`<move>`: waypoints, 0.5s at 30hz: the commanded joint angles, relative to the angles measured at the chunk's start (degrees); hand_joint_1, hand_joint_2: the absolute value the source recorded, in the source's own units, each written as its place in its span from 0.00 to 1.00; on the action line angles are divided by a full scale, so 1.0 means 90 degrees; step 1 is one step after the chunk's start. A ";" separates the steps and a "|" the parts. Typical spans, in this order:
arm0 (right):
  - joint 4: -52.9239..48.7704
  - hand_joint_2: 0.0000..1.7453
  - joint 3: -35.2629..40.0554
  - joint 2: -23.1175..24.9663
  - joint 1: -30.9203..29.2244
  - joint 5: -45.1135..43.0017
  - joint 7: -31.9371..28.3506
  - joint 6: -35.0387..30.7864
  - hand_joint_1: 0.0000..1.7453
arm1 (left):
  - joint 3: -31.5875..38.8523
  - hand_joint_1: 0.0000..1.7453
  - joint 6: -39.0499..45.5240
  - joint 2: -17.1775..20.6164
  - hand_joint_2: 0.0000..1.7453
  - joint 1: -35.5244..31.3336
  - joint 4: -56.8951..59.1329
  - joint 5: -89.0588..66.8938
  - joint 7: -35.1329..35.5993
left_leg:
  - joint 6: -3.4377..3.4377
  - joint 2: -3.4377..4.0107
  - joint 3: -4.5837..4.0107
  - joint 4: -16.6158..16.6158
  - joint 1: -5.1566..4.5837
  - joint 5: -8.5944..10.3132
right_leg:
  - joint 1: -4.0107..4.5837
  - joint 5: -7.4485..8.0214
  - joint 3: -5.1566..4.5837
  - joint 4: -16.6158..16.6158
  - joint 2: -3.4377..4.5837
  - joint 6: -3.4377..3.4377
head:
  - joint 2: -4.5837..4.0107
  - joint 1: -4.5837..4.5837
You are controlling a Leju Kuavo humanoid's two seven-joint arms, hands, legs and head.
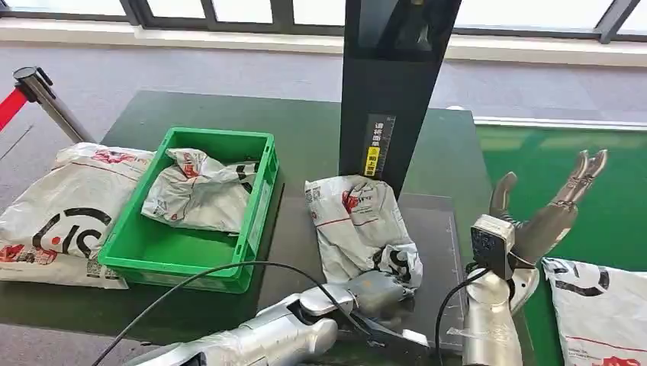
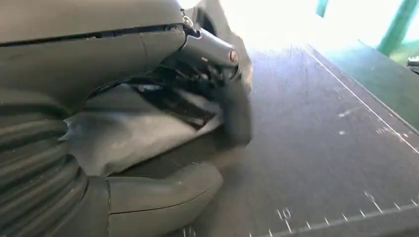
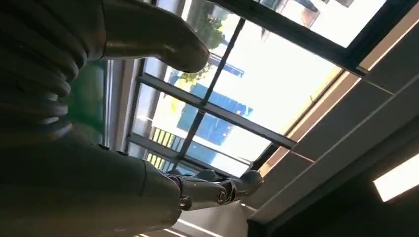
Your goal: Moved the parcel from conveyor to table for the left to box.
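A crumpled white parcel (image 1: 358,223) with red and black print lies on the dark mat (image 1: 435,229) in front of the black scanner column. My left hand (image 1: 375,293) is at the parcel's near end, and its fingers close over the plastic; up close the white parcel (image 2: 133,128) sits between the dark fingers (image 2: 207,74) and the thumb (image 2: 163,192). My right hand (image 1: 553,210) is raised over the green conveyor (image 1: 610,198), fingers spread and holding nothing. Its fingers (image 3: 217,187) point up at the windows. The green box (image 1: 191,252) stands left of the mat, with one parcel (image 1: 200,191) inside.
A large white parcel (image 1: 65,213) lies left of the box at the table edge. Another parcel (image 1: 599,313) lies on the conveyor near my right arm. The black scanner column (image 1: 393,84) rises behind the mat. A barrier post (image 1: 42,95) stands at far left.
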 commanded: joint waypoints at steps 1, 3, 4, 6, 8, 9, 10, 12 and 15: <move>0.0433 1.00 -0.0340 0.0034 -0.0192 -0.0092 0.0010 0.0022 0.00 | -0.0445 1.00 0.0333 0.0141 1.00 0.0090 0.0632 -0.0286 0.0304 | 0.0000 0.0022 0.0011 -0.0010 0.0000 0.0000 | 0.0002 0.0006 0.0003 -0.0010 0.0015 -0.0007 | 0.0000 -0.0002; 0.0438 1.00 -0.0331 0.0019 -0.0165 -0.0067 0.0010 0.0022 0.00 | -0.0432 1.00 0.0841 0.0141 1.00 0.0079 0.0599 -0.0441 0.0262 | 0.0000 0.0026 0.0006 -0.0023 0.0002 0.0010 | 0.0005 0.0017 -0.0002 -0.0024 0.0014 -0.0012 | 0.0000 0.0000; 0.0426 1.00 -0.0339 0.0023 -0.0153 -0.0053 0.0010 0.0022 0.00 | -0.0439 1.00 0.1021 0.0141 1.00 0.0076 0.0587 -0.0499 0.0238 | 0.0000 0.0024 0.0007 -0.0017 0.0003 0.0007 | 0.0006 0.0014 -0.0001 -0.0019 0.0014 -0.0010 | 0.0000 0.0000; 0.0426 1.00 -0.0339 0.0023 -0.0153 -0.0053 0.0010 0.0022 0.00 | -0.0439 1.00 0.1021 0.0141 1.00 0.0076 0.0587 -0.0499 0.0238 | 0.0000 0.0017 0.0009 -0.0006 0.0001 0.0001 | 0.0003 0.0005 0.0002 -0.0007 0.0011 -0.0005 | 0.0000 0.0002; 0.0238 1.00 -0.0425 0.0085 0.0005 0.0015 0.0010 0.0022 0.00 | -0.0314 0.54 0.3160 0.0141 1.00 0.0069 0.0387 -0.0870 0.0304 | 0.0000 0.0018 0.0003 -0.0009 0.0002 0.0004 | 0.0003 0.0007 -0.0005 -0.0010 0.0009 -0.0008 | 0.0000 0.0000; 0.0197 1.00 -0.0418 0.0091 0.0047 0.0010 0.0010 0.0022 0.00 | -0.0253 0.00 0.3478 0.0141 1.00 0.0074 0.0338 -0.0900 0.0296 | 0.0000 0.0020 -0.0002 -0.0014 0.0003 0.0008 | 0.0005 0.0012 -0.0009 -0.0016 0.0007 -0.0010 | 0.0000 0.0000; 0.0116 1.00 -0.0426 0.0105 0.0118 -0.0001 0.0010 0.0022 0.00 | 0.0148 0.00 0.3975 0.0141 1.00 0.0124 0.0140 -0.0608 -0.0229 | 0.0000 0.0010 0.0004 -0.0008 0.0000 0.0004 | 0.0001 0.0004 -0.0002 -0.0008 0.0001 -0.0006 | 0.0000 0.0000; 0.0083 1.00 -0.0399 0.0096 0.0150 -0.0012 0.0010 0.0022 0.00 | 0.0704 0.00 0.4176 0.0141 1.00 0.0219 -0.0115 -0.0082 -0.1219 | -0.0001 0.0012 -0.0003 -0.0008 0.0003 0.0004 | 0.0002 0.0007 -0.0011 -0.0009 0.0001 -0.0010 | 0.0000 -0.0002; 0.0172 1.00 -0.0368 0.0033 0.0110 -0.0066 0.0010 0.0022 0.00 | 0.1531 0.00 0.3397 0.0141 1.00 0.0356 -0.0514 0.0939 -0.3053 | 0.0004 0.0001 -0.0020 -0.0004 0.0000 0.0008 | -0.0004 0.0003 -0.0022 -0.0004 -0.0009 -0.0008 | 0.0000 0.0000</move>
